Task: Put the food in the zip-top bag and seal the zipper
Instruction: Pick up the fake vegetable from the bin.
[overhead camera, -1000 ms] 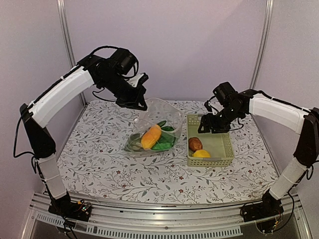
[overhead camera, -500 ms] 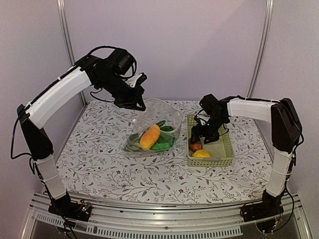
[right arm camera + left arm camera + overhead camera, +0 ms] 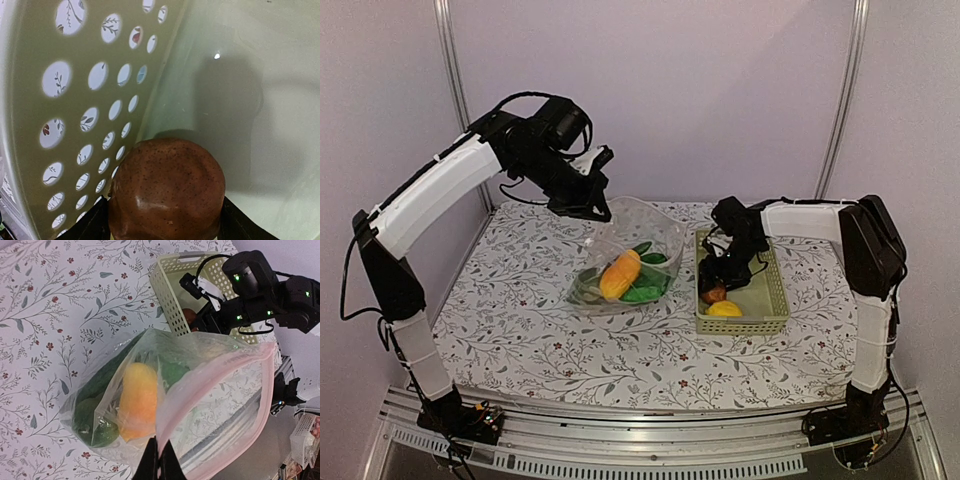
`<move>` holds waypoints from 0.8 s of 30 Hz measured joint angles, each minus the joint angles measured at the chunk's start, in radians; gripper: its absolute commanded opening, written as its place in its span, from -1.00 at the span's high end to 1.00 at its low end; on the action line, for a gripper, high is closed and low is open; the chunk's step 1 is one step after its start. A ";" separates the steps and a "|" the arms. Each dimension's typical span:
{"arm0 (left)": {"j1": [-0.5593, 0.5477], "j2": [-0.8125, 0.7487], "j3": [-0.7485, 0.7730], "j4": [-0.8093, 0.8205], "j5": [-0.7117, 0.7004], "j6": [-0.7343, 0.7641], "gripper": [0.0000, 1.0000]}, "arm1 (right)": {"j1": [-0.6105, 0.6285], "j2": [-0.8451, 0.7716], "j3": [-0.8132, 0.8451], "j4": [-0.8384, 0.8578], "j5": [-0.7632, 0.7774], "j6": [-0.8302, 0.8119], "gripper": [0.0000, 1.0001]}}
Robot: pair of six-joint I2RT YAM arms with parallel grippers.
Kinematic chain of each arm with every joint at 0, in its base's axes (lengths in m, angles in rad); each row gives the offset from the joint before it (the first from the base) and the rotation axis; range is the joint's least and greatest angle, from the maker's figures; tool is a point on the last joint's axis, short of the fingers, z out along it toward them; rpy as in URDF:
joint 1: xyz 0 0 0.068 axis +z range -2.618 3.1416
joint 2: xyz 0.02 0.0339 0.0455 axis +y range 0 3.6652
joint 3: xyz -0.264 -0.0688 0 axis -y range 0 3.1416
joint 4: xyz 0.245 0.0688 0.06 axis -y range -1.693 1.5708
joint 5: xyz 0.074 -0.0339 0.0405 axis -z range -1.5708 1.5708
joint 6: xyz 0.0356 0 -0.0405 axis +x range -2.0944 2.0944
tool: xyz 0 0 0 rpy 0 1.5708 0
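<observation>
The basket [image 3: 765,295] is pale green, the potato [image 3: 167,190] speckled brown, the oval [image 3: 622,274] orange-yellow, the tablecloth [image 3: 520,320] floral.

Pale green basket [image 3: 776,298] seen on floral table [image 3: 510,300]. Brown potato [image 3: 715,294] and yellow lemon [image 3: 724,309] contained in basket's near-left corner, lemon nearer front. Right gripper [image 3: 712,279] positioned low inside basket, directly over potato; jaw spacing obscured. Zip-top bag [image 3: 658,226] laid just left of basket, mouth side raised. Orange-yellow oval [image 3: 622,274] and green pieces [image 3: 646,292] enclosed in bag, left of basket. Left gripper [image 3: 601,211] clamped on bag's upper edge, above and left of basket.
</observation>
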 measured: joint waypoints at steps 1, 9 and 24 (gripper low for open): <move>0.001 0.000 0.000 0.000 0.000 0.000 1.00 | -0.002 0.000 0.000 0.002 0.000 -0.004 -0.21; 0.003 0.000 0.000 0.006 0.010 0.000 1.00 | -0.022 -0.010 -0.003 0.004 0.009 -0.010 0.02; 0.003 -0.005 -0.051 0.035 0.023 -0.001 1.00 | 0.014 -0.428 0.106 0.008 -0.002 0.010 0.38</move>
